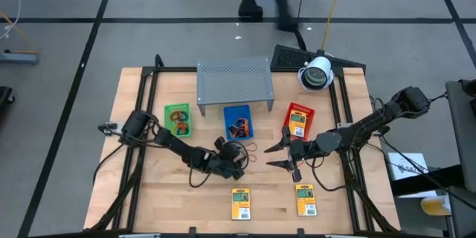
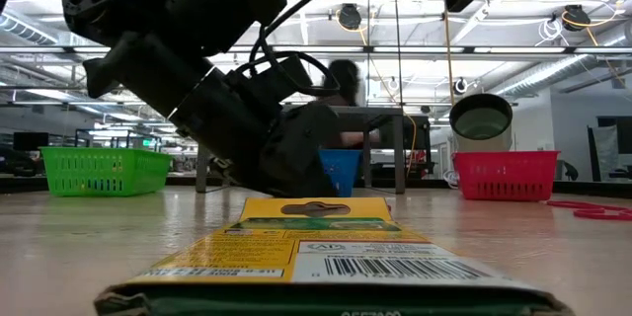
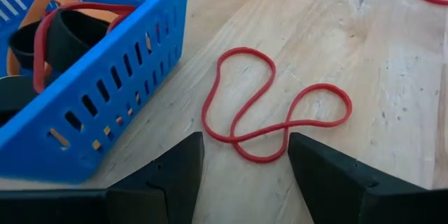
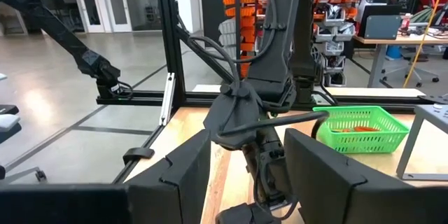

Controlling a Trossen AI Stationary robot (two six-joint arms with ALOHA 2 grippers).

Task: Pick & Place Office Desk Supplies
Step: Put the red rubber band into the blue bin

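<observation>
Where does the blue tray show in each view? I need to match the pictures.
High view: blue tray, centre, just below the grey shelf.
Low view: blue tray, mid-picture, partly behind the dark arm.
Left wrist view: blue tray, beside the red rubber band.
Right wrist view: not in it.
Shared landmark: the green tray.

A light wooden table fills the middle of the high view. At its upper centre stands a grey perforated metal shelf. Below it sit a green tray, a blue tray and a red tray in a row. A red rubber-band loop lies just beside the blue tray. Two yellow packets lie near the lower edge.
</observation>
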